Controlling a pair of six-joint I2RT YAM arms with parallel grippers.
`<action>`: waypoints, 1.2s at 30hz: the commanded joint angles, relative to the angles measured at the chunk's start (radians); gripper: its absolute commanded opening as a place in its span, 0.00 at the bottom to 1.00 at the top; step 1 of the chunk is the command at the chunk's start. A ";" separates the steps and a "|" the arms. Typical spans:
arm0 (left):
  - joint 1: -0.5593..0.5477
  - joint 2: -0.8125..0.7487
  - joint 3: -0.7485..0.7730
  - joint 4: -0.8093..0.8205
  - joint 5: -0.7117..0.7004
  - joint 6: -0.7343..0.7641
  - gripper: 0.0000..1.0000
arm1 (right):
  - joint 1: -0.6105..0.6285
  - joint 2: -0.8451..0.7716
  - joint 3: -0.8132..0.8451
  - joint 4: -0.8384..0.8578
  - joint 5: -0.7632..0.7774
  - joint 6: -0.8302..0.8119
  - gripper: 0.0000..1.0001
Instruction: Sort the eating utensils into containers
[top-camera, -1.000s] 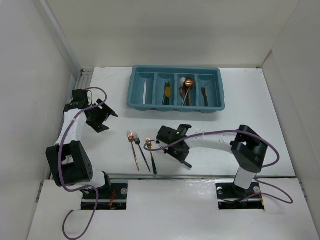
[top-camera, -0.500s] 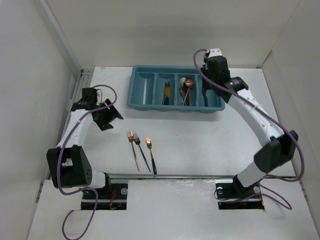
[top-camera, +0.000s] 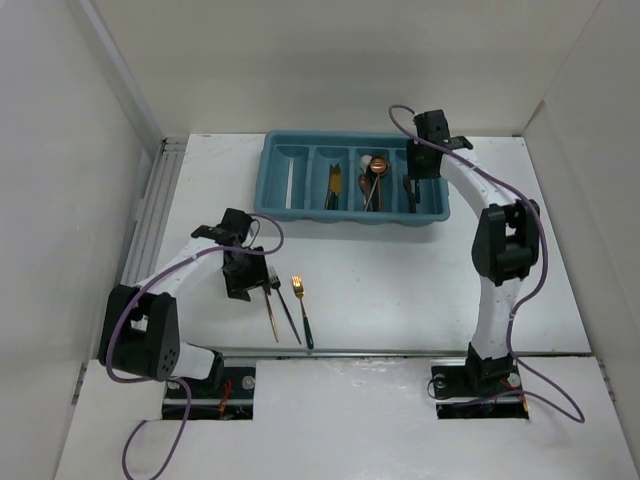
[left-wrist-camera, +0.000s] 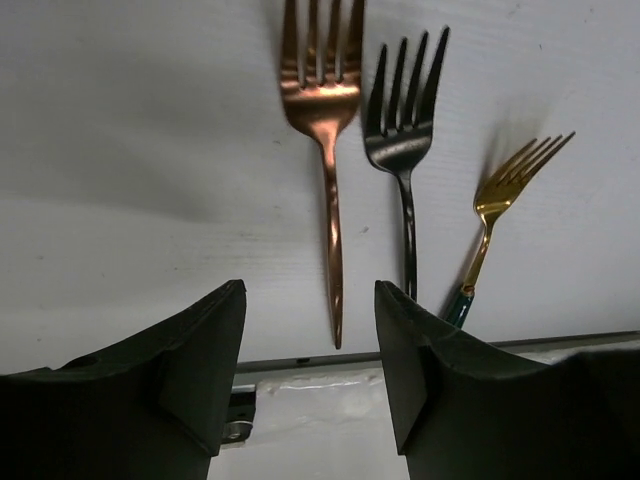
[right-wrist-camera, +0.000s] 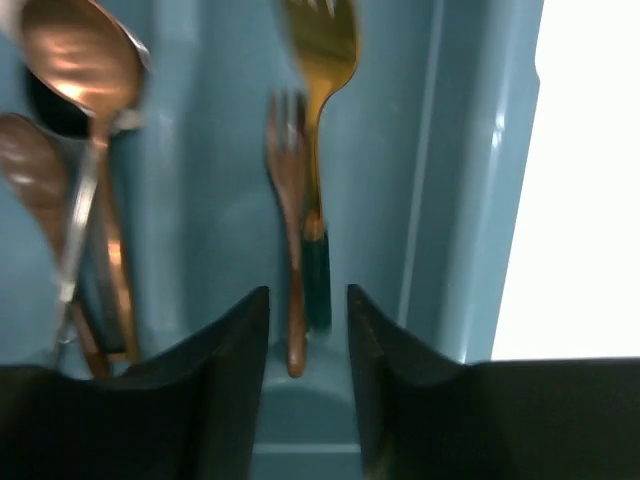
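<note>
On the table lie three forks: a copper fork (top-camera: 270, 305) (left-wrist-camera: 325, 110), a black fork (top-camera: 285, 310) (left-wrist-camera: 403, 125) and a gold fork (top-camera: 302, 315) (left-wrist-camera: 503, 187) with a dark handle. My left gripper (top-camera: 243, 280) (left-wrist-camera: 310, 295) hangs open just left of and above them, holding nothing. The teal tray (top-camera: 272, 150) holds utensils in its containers. My right gripper (top-camera: 415, 172) (right-wrist-camera: 308, 295) is open over the rightmost compartment (right-wrist-camera: 400, 150), where a copper fork (right-wrist-camera: 288, 200) and a gold fork (right-wrist-camera: 325, 60) with a dark green handle lie. Nothing is between its jaws.
The compartment to the left holds copper and dark spoons (right-wrist-camera: 75, 60) (top-camera: 372, 172). A white utensil (top-camera: 290, 183) lies in the leftmost compartment, gold pieces (top-camera: 335, 185) in the second. A metal rail (left-wrist-camera: 310, 355) runs along the table's near edge. White walls enclose the table.
My right arm swung from the table's middle to the tray's rightmost compartment and its jaws opened. My left arm came from the far left to the forks, its jaws narrowing.
</note>
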 joint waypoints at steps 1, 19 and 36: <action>-0.064 0.001 -0.005 -0.041 -0.034 0.005 0.50 | 0.007 -0.008 0.080 0.007 -0.066 -0.044 0.44; -0.126 0.264 0.069 0.027 -0.167 -0.016 0.32 | 0.108 -0.425 -0.137 0.077 0.012 -0.055 0.55; 0.052 0.113 0.435 -0.053 -0.205 0.106 0.00 | 0.342 -0.656 -0.260 0.066 -0.154 -0.225 0.82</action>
